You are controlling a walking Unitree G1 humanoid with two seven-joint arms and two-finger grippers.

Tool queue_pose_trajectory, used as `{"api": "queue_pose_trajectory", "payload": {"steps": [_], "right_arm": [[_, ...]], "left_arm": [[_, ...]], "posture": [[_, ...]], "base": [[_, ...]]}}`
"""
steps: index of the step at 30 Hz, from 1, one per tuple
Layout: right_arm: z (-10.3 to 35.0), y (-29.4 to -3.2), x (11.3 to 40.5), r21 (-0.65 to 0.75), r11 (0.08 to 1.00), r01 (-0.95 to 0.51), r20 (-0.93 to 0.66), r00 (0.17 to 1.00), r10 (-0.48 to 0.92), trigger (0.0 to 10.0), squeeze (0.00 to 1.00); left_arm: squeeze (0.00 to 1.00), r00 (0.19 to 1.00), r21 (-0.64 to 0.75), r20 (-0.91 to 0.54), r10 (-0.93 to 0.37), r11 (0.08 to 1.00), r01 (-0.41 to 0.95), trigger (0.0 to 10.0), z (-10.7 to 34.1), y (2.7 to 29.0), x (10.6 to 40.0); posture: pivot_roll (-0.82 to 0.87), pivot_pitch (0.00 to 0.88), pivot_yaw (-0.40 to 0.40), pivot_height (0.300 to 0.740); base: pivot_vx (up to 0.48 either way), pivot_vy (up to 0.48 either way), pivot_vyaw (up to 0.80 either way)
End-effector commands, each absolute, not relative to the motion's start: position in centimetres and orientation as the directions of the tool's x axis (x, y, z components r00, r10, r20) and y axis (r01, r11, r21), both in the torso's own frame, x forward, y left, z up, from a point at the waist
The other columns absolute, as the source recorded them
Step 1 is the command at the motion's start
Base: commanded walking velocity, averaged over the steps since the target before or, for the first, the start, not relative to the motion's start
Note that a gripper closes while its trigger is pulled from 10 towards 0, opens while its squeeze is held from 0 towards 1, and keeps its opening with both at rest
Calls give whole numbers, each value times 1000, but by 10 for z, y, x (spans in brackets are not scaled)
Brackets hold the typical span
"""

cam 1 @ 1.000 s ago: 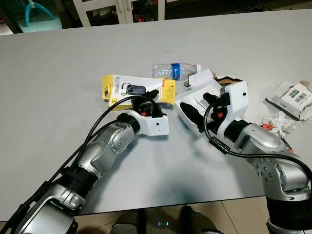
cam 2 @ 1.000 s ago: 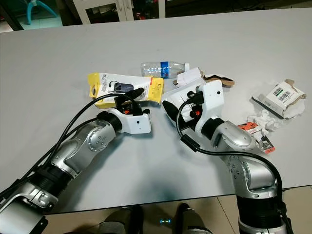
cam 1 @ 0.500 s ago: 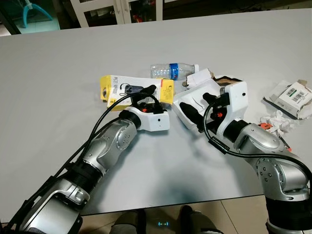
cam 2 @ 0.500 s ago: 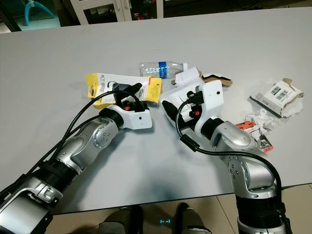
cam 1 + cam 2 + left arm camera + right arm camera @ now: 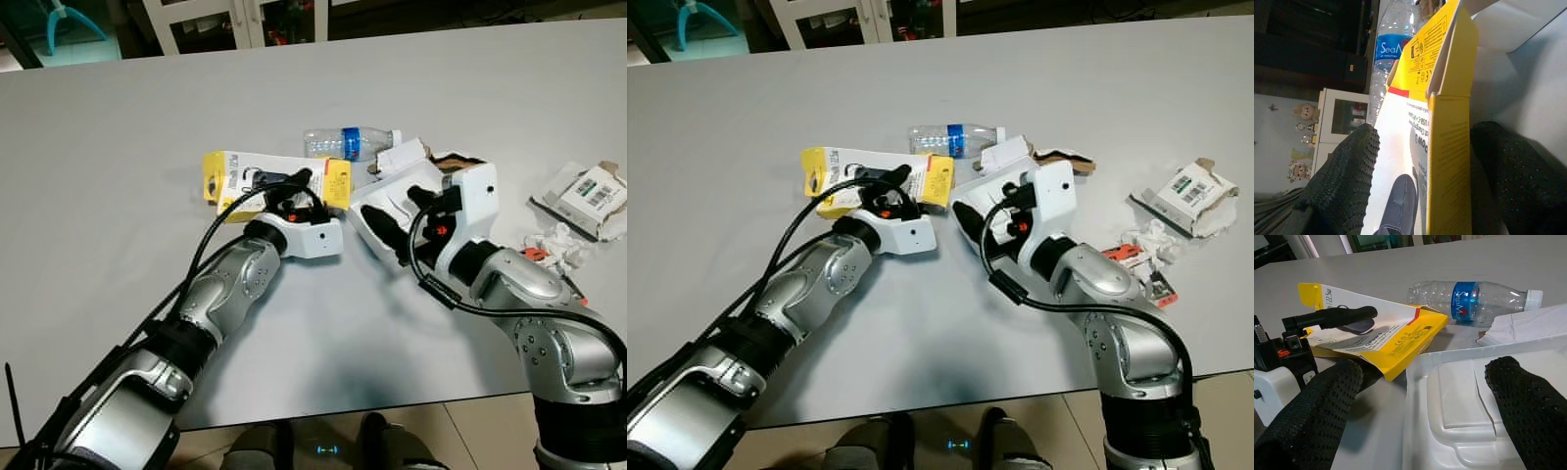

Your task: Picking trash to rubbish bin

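Observation:
A yellow and white package box [image 5: 257, 174] lies flat on the grey table [image 5: 118, 166]. My left gripper [image 5: 294, 189] is open at its near edge. One finger [image 5: 1347, 181] rests over the box's printed face and the other finger [image 5: 1518, 176] is below it. Behind the box lies a clear water bottle [image 5: 348, 143] with a blue label. My right gripper [image 5: 397, 211] is open over a white plastic tray insert [image 5: 1464, 401], with one finger over its inside and the other outside its left edge.
Torn white and brown cardboard [image 5: 421, 155] lies behind the tray. At the right are a white barcode box [image 5: 588, 194], crumpled tissue [image 5: 554, 240] and a red wrapper [image 5: 1127, 257]. Cabinets stand beyond the table's far edge.
My left gripper has shifted only slightly at the yellow box, and its fingers now straddle the box's near edge. The right arm has stayed where it was.

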State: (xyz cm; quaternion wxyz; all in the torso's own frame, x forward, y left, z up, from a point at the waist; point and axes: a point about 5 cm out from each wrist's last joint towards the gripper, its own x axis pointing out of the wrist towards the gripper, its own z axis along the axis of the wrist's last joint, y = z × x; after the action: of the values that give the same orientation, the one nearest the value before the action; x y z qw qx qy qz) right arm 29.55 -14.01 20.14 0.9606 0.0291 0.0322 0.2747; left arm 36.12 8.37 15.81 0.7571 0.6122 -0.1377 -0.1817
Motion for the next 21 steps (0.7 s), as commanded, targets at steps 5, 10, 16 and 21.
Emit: {"api": "queue_pose_trajectory", "payload": {"steps": [5, 10, 16, 21], "right_arm": [[207, -137, 292, 63, 839, -540, -16, 840, 542, 10000, 0], [207, -138, 292, 64, 840, -539, -15, 841, 541, 10000, 0], [206, -138, 292, 64, 839, -540, -16, 840, 542, 10000, 0], [206, -137, 293, 64, 839, -540, -13, 840, 542, 10000, 0]], "left_arm": [[0, 904, 971, -133, -406, 131, 201, 0, 127, 94, 356], [0, 904, 970, -132, -407, 133, 202, 0, 127, 94, 356], [0, 904, 969, -129, -407, 142, 202, 0, 126, 93, 356], [0, 904, 968, -127, -408, 148, 203, 0, 125, 92, 355]], "posture": [[31, 241, 51, 740], [31, 240, 51, 740], [31, 239, 49, 740], [33, 235, 49, 740]], "base": [[0, 0, 0], [0, 0, 0], [0, 0, 0], [0, 0, 0]]}}
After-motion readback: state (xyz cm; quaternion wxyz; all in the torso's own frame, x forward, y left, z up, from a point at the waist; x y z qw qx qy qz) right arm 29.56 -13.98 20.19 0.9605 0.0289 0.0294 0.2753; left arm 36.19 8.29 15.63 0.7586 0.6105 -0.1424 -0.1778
